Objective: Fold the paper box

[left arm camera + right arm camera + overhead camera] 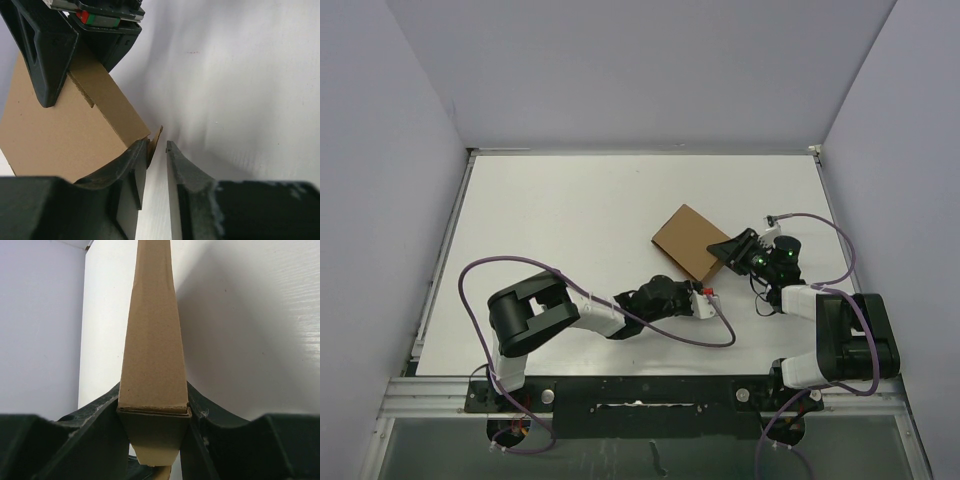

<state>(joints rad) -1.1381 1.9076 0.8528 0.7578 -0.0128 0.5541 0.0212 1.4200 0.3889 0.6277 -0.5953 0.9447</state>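
The paper box (688, 239) is a flat closed brown cardboard box lying right of the table's middle. My right gripper (722, 250) is shut on its right edge. In the right wrist view the box's narrow side (152, 355) stands clamped between both fingers of the right gripper (153, 396). My left gripper (707, 290) is at the box's near corner. In the left wrist view the left gripper (157, 148) is open by a narrow gap with white table showing through. A small cardboard flap tip (157, 137) pokes out just beyond its left finger (136, 159). The box (60, 135) lies left of it.
Purple cables loop on the table by the left arm (520, 275) and the right arm (840, 250). Grey walls close the table in at the back and both sides. The right gripper's black body (50, 55) stands over the box's far end in the left wrist view.
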